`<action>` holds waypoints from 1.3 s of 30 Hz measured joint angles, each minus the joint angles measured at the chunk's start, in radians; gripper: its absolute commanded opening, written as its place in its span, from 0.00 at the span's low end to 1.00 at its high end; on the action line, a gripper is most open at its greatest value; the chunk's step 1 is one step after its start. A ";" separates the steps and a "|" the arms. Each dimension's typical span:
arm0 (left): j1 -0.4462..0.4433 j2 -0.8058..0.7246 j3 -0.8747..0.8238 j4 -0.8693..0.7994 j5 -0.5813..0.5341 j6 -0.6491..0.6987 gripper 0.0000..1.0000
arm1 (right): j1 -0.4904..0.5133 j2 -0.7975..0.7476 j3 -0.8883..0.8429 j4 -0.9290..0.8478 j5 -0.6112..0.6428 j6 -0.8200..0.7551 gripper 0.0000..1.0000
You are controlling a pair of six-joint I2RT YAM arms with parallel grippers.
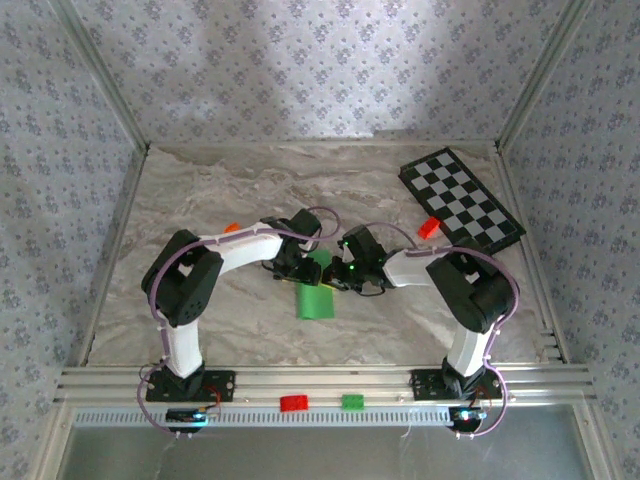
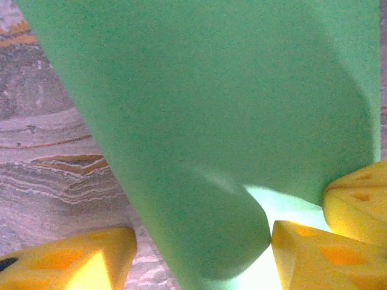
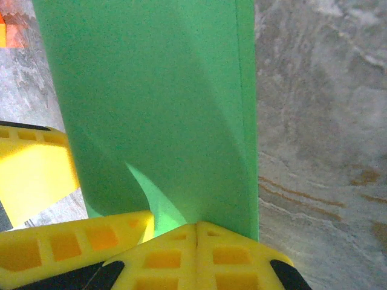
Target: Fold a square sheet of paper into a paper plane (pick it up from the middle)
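Observation:
The square sheet of paper [image 1: 316,300], bright green, lies doubled over as a long strip between the two grippers at the table's middle. My right gripper [image 3: 196,226] is shut on the strip's near edge, its two yellow pads [image 3: 242,254] pressed together on the paper [image 3: 157,103]. My left gripper [image 2: 199,254] is open around the rounded fold of the paper [image 2: 217,121]. Its left finger [image 2: 66,260] stands clear of the sheet and its right finger [image 2: 320,254] touches the fold. From above, the left gripper [image 1: 300,265] and right gripper [image 1: 340,272] nearly meet.
A black-and-white checkered board [image 1: 462,198] lies at the back right with a red brick [image 1: 428,227] beside its left long side. An orange brick [image 1: 232,228] sits just behind the left arm. A red brick [image 1: 294,403] and a green brick [image 1: 353,402] rest on the front rail.

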 measured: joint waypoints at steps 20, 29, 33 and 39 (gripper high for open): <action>0.060 -0.334 -0.212 0.325 0.092 -0.187 0.40 | -0.085 -0.090 -0.053 -0.135 -0.007 -0.168 0.00; 0.097 -0.362 -0.353 0.580 0.273 -0.399 0.00 | -0.124 -0.103 -0.042 -0.214 -0.019 -0.260 0.00; 0.097 -0.297 -0.352 0.698 0.360 -0.465 0.00 | -0.124 -0.103 -0.039 -0.222 -0.019 -0.267 0.00; 0.097 -0.184 -0.345 0.792 0.468 -0.518 0.00 | -0.124 -0.103 -0.039 -0.224 -0.018 -0.267 0.00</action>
